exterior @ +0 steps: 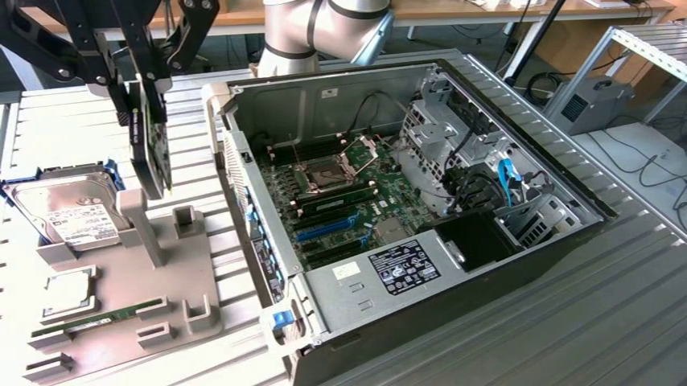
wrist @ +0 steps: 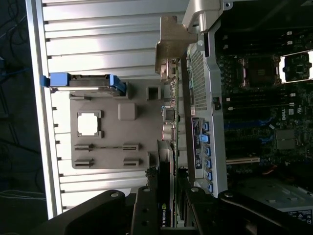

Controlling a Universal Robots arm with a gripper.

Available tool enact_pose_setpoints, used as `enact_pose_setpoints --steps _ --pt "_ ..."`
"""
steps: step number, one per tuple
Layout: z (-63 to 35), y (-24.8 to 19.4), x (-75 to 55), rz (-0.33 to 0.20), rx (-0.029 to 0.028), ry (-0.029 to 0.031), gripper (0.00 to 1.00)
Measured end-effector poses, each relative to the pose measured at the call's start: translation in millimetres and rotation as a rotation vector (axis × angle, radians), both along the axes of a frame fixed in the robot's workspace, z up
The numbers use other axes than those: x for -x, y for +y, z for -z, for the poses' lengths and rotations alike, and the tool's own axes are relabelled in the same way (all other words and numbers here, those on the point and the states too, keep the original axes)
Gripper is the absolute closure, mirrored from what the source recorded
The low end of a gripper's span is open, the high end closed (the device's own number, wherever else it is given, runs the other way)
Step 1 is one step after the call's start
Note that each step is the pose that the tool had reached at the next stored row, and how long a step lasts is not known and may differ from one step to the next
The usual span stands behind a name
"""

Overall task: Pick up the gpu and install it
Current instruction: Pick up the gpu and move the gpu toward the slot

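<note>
Computer case, laid open on its side, is seen beside and below the gripper, on the exterior view's right of it. Beneath the gripper a grey fixture tray is found. The gpu is clamped by its upper edge between the partly closed jaws and hangs upright under them, apparently raised off the tray and short of the case's opening. Pick-up is judged done; the carry toward the motherboard is in hand. For seating, the card's lower edge would need to be lined up with an expansion slot.
</note>
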State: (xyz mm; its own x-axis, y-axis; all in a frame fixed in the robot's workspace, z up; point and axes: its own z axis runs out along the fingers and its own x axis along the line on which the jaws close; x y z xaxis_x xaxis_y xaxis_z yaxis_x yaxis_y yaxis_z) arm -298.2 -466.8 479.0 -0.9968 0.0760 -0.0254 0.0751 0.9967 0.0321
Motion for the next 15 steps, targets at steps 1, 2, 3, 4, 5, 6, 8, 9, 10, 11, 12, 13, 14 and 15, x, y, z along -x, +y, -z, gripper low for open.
enact_pose_setpoints --steps 1,2,3,4,5,6,8,9,10,11,12,13,14,15 --pt "0.3 0.0 0.0 0.0 0.0 0.0 0.74" --pt "0.5 0.0 0.0 0.0 0.0 0.0 0.74" --pt "0.8 0.0 0.0 0.0 0.0 0.0 0.74" --pt "1.0 0.0 0.0 0.0 0.0 0.0 0.74" --pt "1.3 0.0 0.0 0.0 0.0 0.0 0.74" --pt "1.5 0.0 0.0 0.0 0.0 0.0 0.74" --pt "2.0 -0.1 0.0 0.0 0.0 0.0001 0.74" --pt "2.3 -0.1 0.0 0.0 0.0 0.0 0.74" --pt "2.6 -0.1 0.0 0.0 0.0 0.0 0.74" --pt "2.8 -0.1 0.0 0.0 0.0 0.0 0.74" --pt "3.0 -0.1 0.0 0.0 0.0 0.0 0.74" --pt "3.3 -0.1 0.0 0.0 0.0 0.0 0.74" --pt "3.6 -0.1 0.0 0.0 0.0 0.0 0.74" --pt "3.9 -0.1 0.0 0.0 0.0 0.0 0.74"
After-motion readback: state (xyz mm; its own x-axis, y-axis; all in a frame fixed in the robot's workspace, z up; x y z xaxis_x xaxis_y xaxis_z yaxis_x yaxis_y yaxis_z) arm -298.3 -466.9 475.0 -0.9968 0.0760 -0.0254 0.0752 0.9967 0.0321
